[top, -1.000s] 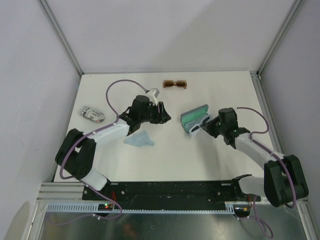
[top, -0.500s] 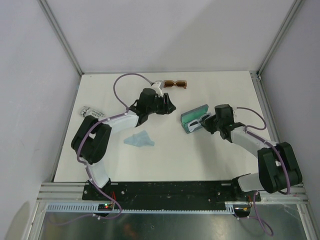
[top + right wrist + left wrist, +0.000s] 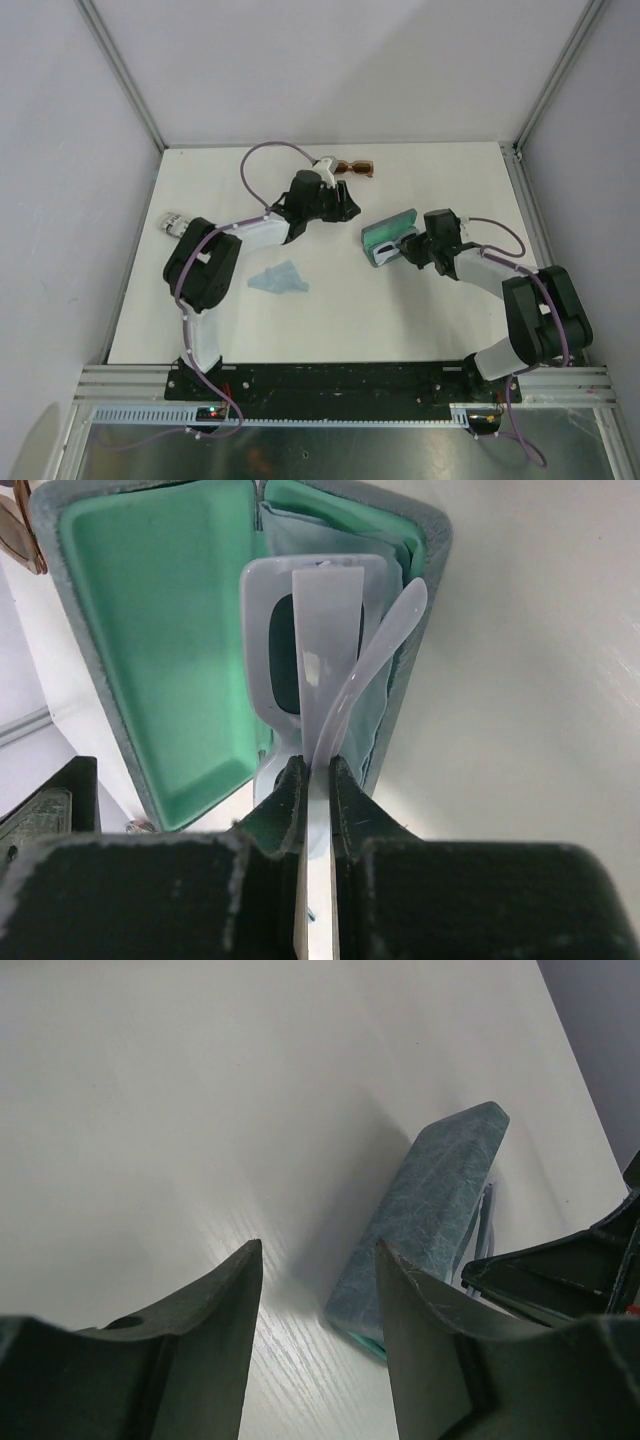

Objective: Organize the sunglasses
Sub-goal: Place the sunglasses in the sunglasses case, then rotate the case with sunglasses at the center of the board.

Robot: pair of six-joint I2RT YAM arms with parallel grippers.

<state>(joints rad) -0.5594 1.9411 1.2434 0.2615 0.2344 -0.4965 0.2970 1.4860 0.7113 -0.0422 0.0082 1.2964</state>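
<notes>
The right hand (image 3: 318, 772) pinches one temple of the white-framed, dark-lensed sunglasses (image 3: 325, 600), seating them in the open grey-blue, green-lined case (image 3: 150, 630). Releasing them looks next. The left hand (image 3: 316, 1260) is spread near the brown translucent sunglasses (image 3: 358, 167), far on the worktop (image 3: 400, 320).

Two pairs of sunglasses, two cases, two cloths and two arms on one table.

Sunglasses: two pairs, a white-framed pair (image 3: 320, 610) at the open case and a brown-amber pair (image 3: 356, 167) near the far edge of the table (image 3: 400, 310). Cases: two, an open case (image 3: 388, 235) with a green lining right of the table's middle, and a second case (image 3: 174, 222) at the left edge, partly hidden behind the left arm (image 3: 200, 268). Cloths: one light blue cloth (image 3: 280, 279) lies left of the middle, and a second pale blue fold (image 3: 340, 530) seems to sit inside the open case, which makes two if so. Arms: two, counting the right arm (image 3: 535, 300), with one gripper each, the left gripper (image 3: 318, 1255) and the right gripper (image 3: 317, 770).
</notes>
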